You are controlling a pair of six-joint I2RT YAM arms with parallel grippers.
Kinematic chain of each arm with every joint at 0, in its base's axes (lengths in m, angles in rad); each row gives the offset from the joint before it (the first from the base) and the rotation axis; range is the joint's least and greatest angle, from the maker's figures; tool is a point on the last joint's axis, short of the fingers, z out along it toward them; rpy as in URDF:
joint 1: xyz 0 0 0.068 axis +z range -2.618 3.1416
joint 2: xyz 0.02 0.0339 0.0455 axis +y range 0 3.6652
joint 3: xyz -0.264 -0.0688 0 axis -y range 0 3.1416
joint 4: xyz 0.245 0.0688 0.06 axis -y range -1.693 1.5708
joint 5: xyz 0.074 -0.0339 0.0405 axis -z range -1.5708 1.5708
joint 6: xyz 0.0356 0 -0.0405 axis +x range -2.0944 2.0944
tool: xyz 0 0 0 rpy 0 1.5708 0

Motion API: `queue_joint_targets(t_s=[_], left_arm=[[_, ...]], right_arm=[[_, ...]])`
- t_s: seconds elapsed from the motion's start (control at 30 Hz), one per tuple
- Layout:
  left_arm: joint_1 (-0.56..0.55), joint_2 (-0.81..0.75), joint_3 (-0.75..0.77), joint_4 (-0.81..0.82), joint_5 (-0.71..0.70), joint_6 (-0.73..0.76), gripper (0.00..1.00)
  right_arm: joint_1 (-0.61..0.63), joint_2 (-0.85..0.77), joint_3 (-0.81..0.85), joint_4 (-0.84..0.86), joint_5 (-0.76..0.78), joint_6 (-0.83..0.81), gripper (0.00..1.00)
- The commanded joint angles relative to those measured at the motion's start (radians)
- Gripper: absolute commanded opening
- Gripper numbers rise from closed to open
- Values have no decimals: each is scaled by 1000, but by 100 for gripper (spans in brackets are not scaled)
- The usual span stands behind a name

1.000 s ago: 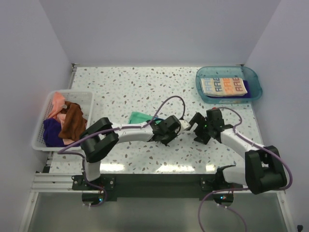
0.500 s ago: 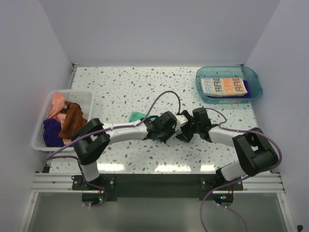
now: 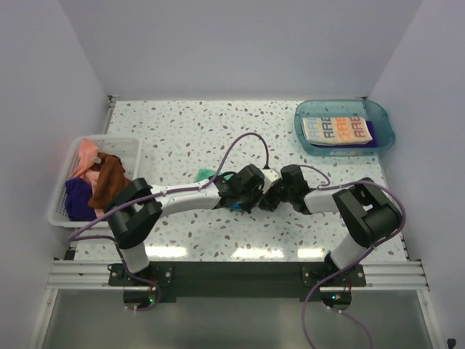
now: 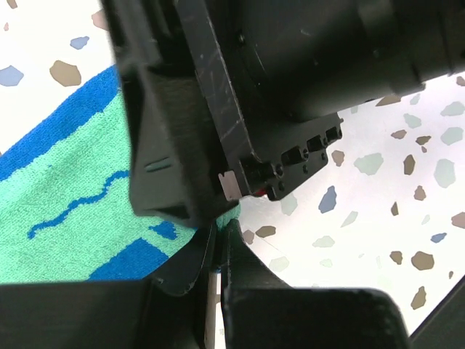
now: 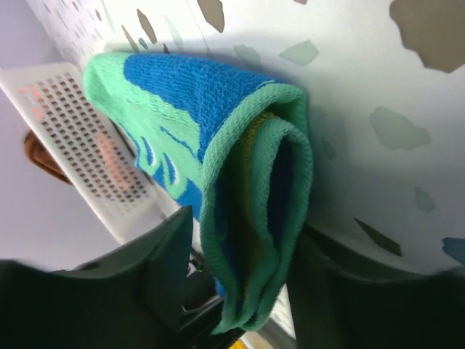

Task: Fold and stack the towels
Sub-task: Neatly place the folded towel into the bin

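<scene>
The green-blue towel (image 3: pixel 205 174) lies in the middle of the table, mostly hidden under the two grippers that meet over it. My left gripper (image 3: pixel 245 195) is shut on a thin edge of this towel (image 4: pixel 65 196), with a bit of green cloth showing at the fingertips (image 4: pixel 221 229). My right gripper (image 3: pixel 270 198) faces it. In the right wrist view a rolled fold of the towel (image 5: pixel 189 94) sits between the right gripper's (image 5: pixel 243 225) fingers, with a slim gap on one side. A white lettered towel (image 3: pixel 336 129) lies folded on a purple one (image 3: pixel 349 144).
A blue tray (image 3: pixel 387 131) at the back right holds the two folded towels. At the left edge stands a white basket (image 3: pixel 58 196) with a pink (image 3: pixel 86 156), a brown (image 3: pixel 109 185) and a purple towel (image 3: pixel 76 196). The right gripper's black body (image 4: pixel 276 94) fills much of the left wrist view.
The right arm has swung left until its gripper meets the left one, and its fingers have narrowed round the towel fold. The left gripper stayed shut and shifted slightly.
</scene>
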Motion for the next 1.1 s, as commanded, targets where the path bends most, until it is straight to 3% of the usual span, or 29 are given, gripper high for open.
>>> queue_joint_targets(t_s=[0.0, 0.03, 0.07, 0.1, 0.13, 0.17, 0.23, 0.27, 0.33, 0.37, 0.43, 0.6, 0.83, 0.9, 1.07], left_arm=[[3, 6, 12, 36, 47, -42, 1], [3, 9, 14, 33, 51, -48, 4], [3, 6, 11, 34, 67, -56, 15], [3, 1, 5, 37, 73, -71, 20], [3, -14, -1, 42, 76, -81, 25], [3, -25, -12, 45, 76, -96, 36], [4, -62, -24, 52, 67, -111, 45], [7, -74, -31, 51, 50, -117, 59], [18, -114, -40, 42, 41, -140, 77], [33, -131, -50, 43, 29, -162, 90], [58, -193, -66, 36, 15, -183, 98], [237, -344, -119, -29, -16, -243, 100], [707, -575, -204, -152, 91, -220, 100], [760, -628, -264, -139, 82, -208, 100], [774, -708, -360, -104, 4, -205, 100]], right_arm=[[8, 40, -12, -184, 129, -112, 40], [8, 38, -4, -203, 132, -126, 32], [7, 33, 13, -207, 137, -140, 25], [7, 32, 21, -214, 149, -169, 9], [7, 32, 42, -236, 155, -185, 1], [5, 29, 56, -253, 160, -220, 0], [2, 26, 85, -308, 177, -261, 0], [2, 18, 115, -327, 183, -283, 0], [-4, 7, 166, -385, 204, -349, 0], [-8, -2, 188, -422, 212, -399, 0], [-25, -6, 255, -506, 240, -459, 0], [-82, 47, 435, -664, 224, -688, 0], [-169, 168, 811, -904, 215, -838, 0], [-191, 204, 904, -962, 236, -889, 0], [-228, 299, 1200, -1126, 318, -1016, 0]])
